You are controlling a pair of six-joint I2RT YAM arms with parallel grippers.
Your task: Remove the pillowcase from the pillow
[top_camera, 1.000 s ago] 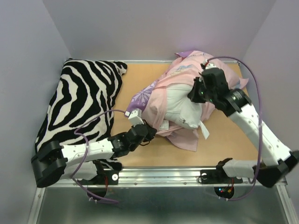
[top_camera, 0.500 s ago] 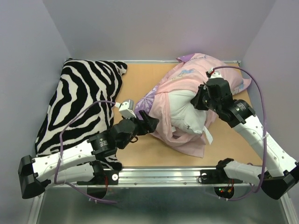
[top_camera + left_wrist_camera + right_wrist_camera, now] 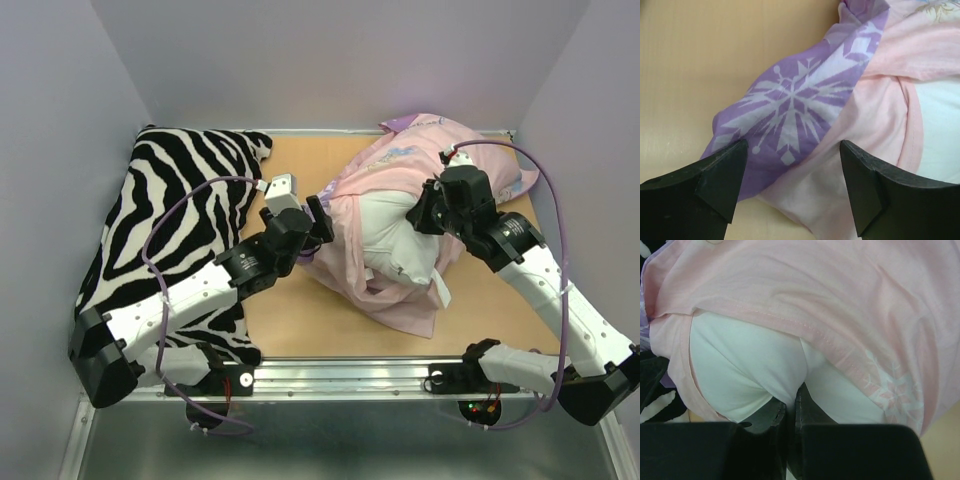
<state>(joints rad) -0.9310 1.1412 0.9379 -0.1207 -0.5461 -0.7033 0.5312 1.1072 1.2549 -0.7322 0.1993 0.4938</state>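
Holds the left tool (image 3: 792,160) wide astride the snowflake fold of the pink-purple fabric pillowcase (image 3: 400,160), near the middle of the tan surface (image 3: 300,320). Clamps the right tool (image 3: 790,401) tight on the plump white pillow (image 3: 390,235). Cannot see its far end under cloth.

Boxed in by plain lilac-grey walls (image 3: 330,60) at 9, 12 and 3 o'clock. Floored with a tan board tabletop (image 3: 300,165), edged by a thin metal strip (image 3: 320,131) at 12 o'clock and an aluminium rail (image 3: 350,372) at 6 o'clock, with dull grey sheet metal (image 3: 330,445) nearer still. Lit softly and evenly.
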